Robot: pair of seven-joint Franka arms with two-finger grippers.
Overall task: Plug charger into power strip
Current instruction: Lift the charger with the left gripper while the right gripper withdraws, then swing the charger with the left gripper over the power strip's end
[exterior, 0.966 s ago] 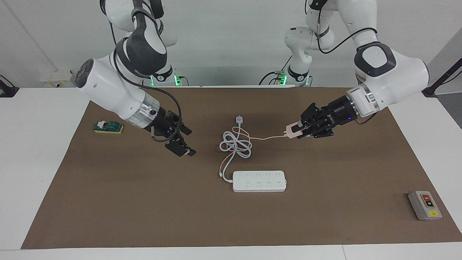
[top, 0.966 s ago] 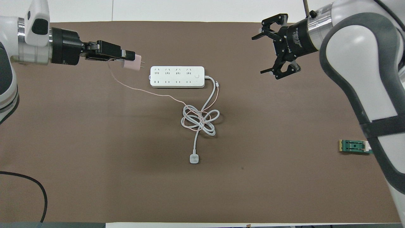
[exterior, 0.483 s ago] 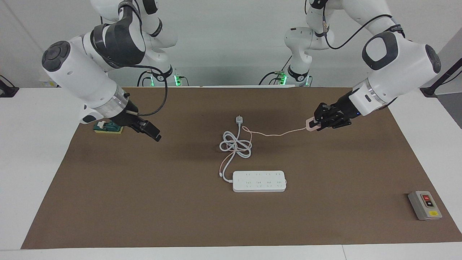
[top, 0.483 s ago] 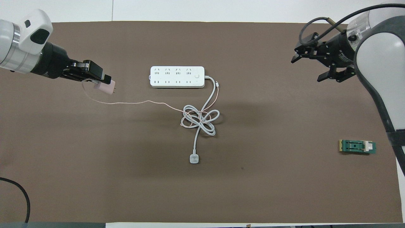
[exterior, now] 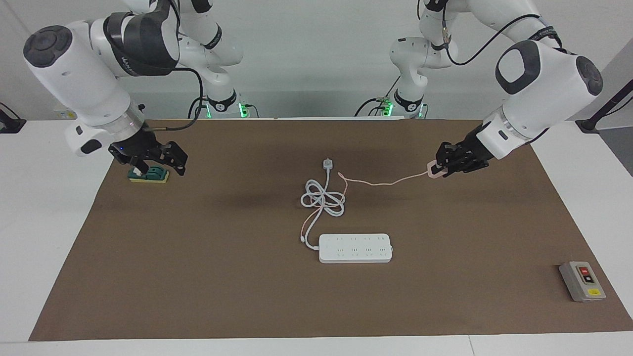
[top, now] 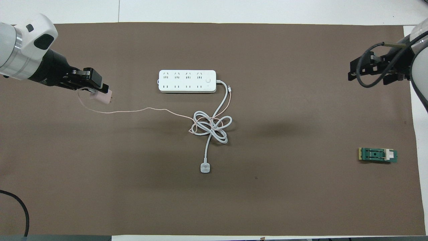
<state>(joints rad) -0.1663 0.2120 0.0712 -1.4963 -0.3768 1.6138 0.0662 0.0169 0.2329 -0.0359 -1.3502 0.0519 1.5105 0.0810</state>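
My left gripper [exterior: 439, 168] [top: 100, 92] is shut on the charger [exterior: 433, 172] [top: 104, 97], a small pale-pink cube held well above the mat toward the left arm's end of the table. Its thin pink cable [exterior: 385, 183] [top: 147, 109] trails back to the tangle of cords. The power strip [exterior: 355, 248] [top: 187, 81], long, flat and white, lies at mid table with its sockets facing up, well apart from the charger. My right gripper [exterior: 157, 167] [top: 360, 71] hangs open and holds nothing, over the mat's edge at the right arm's end.
The strip's thick white cord [exterior: 322, 198] [top: 210, 127] lies coiled nearer the robots, ending in a small white plug [exterior: 327, 163] [top: 205, 167]. A green block [exterior: 148, 174] [top: 378, 155] sits on the mat toward the right arm's end. A grey switch box [exterior: 582, 281] lies at a mat corner.
My left gripper carried the charger away from the strip toward the left arm's end and lowered it. The right gripper, still open, drew back toward the right arm's end.
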